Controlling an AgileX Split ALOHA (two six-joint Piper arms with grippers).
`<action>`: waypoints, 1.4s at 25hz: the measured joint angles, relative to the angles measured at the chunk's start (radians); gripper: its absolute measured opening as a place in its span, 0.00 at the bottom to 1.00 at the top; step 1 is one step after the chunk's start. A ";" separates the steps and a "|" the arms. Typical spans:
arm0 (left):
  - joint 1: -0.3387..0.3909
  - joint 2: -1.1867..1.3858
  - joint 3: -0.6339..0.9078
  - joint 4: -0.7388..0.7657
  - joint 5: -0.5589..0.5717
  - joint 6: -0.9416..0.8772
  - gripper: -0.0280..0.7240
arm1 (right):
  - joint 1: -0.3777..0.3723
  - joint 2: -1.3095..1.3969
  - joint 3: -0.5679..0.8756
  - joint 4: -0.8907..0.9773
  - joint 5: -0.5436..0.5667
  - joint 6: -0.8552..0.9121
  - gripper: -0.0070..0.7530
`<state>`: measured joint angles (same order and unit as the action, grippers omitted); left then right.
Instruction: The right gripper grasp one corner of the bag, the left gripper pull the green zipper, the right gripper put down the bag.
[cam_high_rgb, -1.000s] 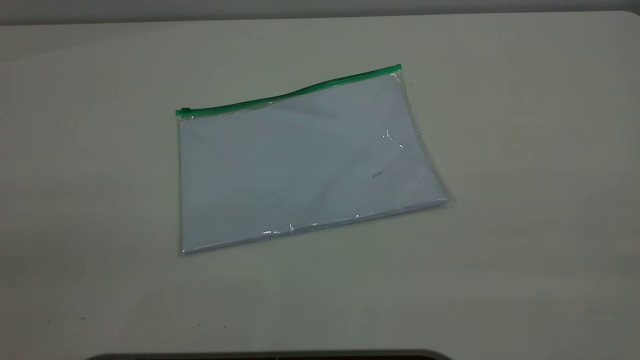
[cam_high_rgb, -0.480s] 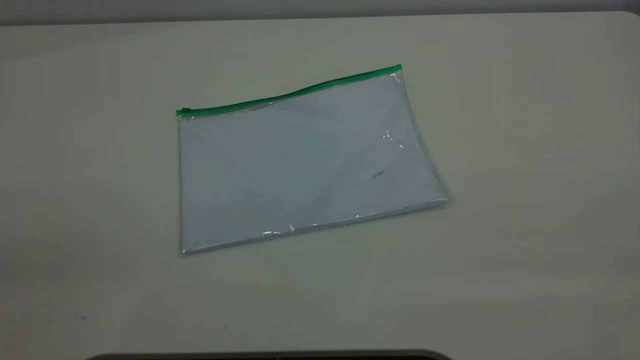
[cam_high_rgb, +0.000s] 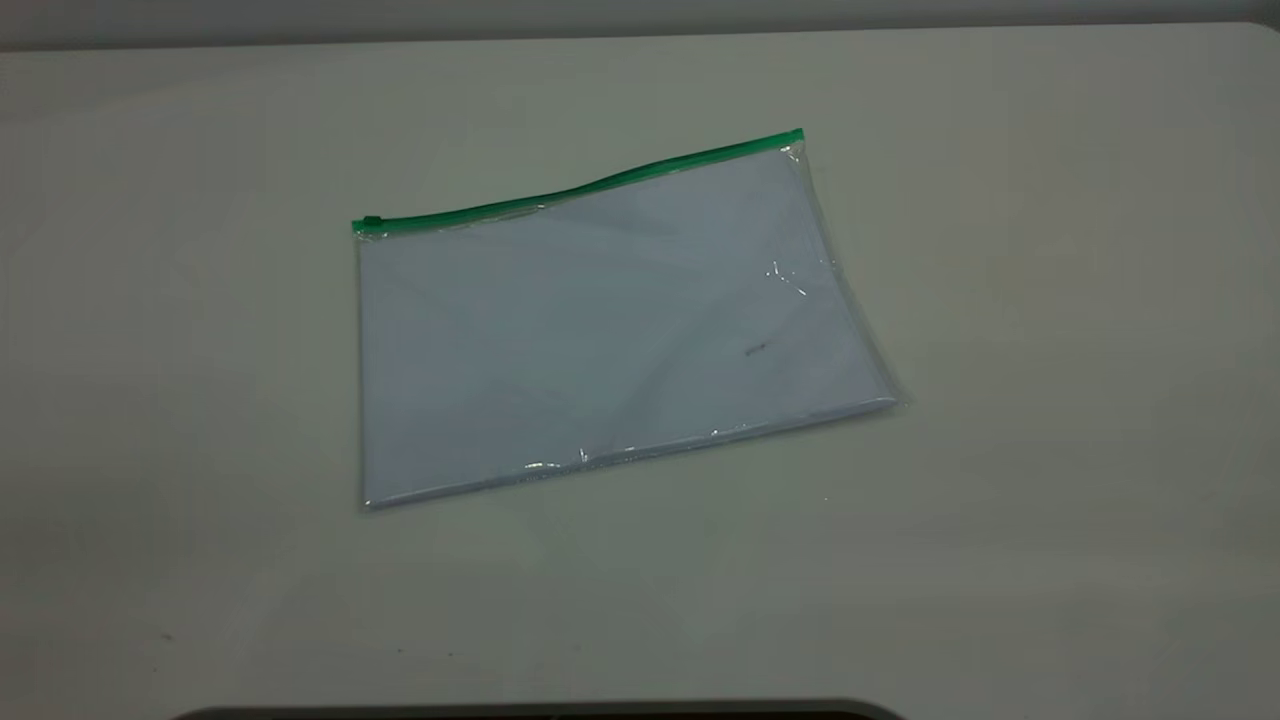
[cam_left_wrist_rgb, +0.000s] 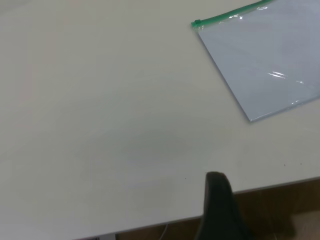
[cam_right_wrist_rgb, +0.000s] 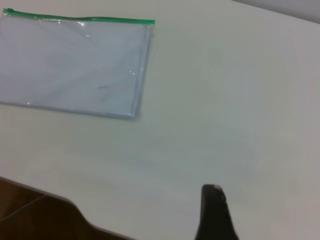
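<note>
Bag (cam_high_rgb: 600, 320) lies flat, seemingly well apart from both hands.

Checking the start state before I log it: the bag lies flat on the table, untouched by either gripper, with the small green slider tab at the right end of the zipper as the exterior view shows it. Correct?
Not quite. In the exterior view the slider tab sits at the left end of the green zipper, not the right. The rest holds: the bag lies flat on the table, untouched by either gripper.
</note>
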<state>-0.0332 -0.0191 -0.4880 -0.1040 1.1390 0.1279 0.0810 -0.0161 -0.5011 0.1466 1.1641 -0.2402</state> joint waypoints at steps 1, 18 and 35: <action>0.000 0.000 0.000 0.000 0.000 0.000 0.78 | 0.000 0.000 0.000 0.000 0.000 0.000 0.73; 0.000 0.000 0.000 0.000 0.000 0.000 0.78 | -0.003 0.000 0.019 -0.110 -0.037 0.134 0.73; 0.000 0.000 0.000 0.000 0.000 0.000 0.78 | -0.003 0.000 0.019 -0.117 -0.037 0.135 0.73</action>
<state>-0.0332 -0.0191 -0.4880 -0.1040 1.1390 0.1279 0.0777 -0.0161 -0.4819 0.0296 1.1273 -0.1049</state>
